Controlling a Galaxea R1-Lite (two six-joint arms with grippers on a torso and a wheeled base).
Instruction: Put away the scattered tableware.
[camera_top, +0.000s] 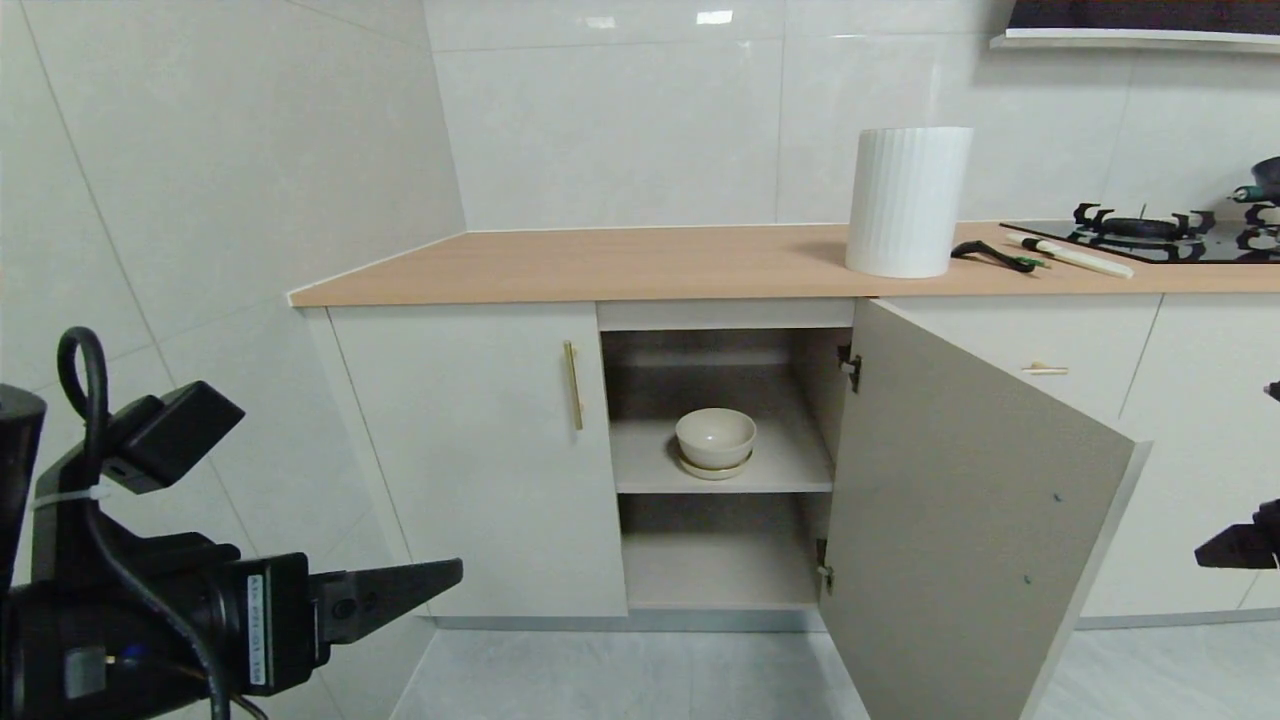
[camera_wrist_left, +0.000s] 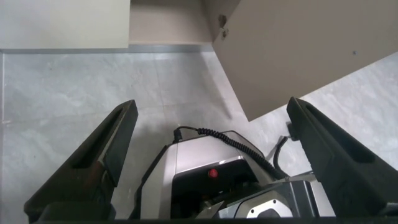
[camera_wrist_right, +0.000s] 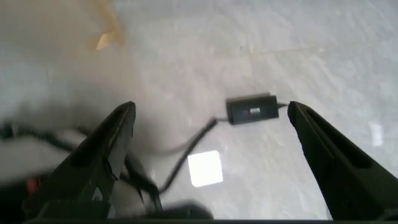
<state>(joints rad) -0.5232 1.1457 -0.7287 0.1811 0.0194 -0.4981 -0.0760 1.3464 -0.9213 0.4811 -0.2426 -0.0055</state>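
Head view: the bowl (camera_top: 715, 436) sits on a saucer (camera_top: 712, 468) on the upper shelf at frame centre, with the cabinet door (camera_top: 960, 500) swung wide. Loose utensils (camera_top: 1068, 256) lie upper right on the counter (camera_top: 620, 262) — best taken from above.

Left wrist view: the left gripper (camera_wrist_left: 211, 106) is spread and empty.

Right wrist view: the right gripper (camera_wrist_right: 211, 109) is likewise spread and empty — above the floor.

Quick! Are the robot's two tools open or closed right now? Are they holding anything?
Left tool: open, holding nothing.
Right tool: open, holding nothing.
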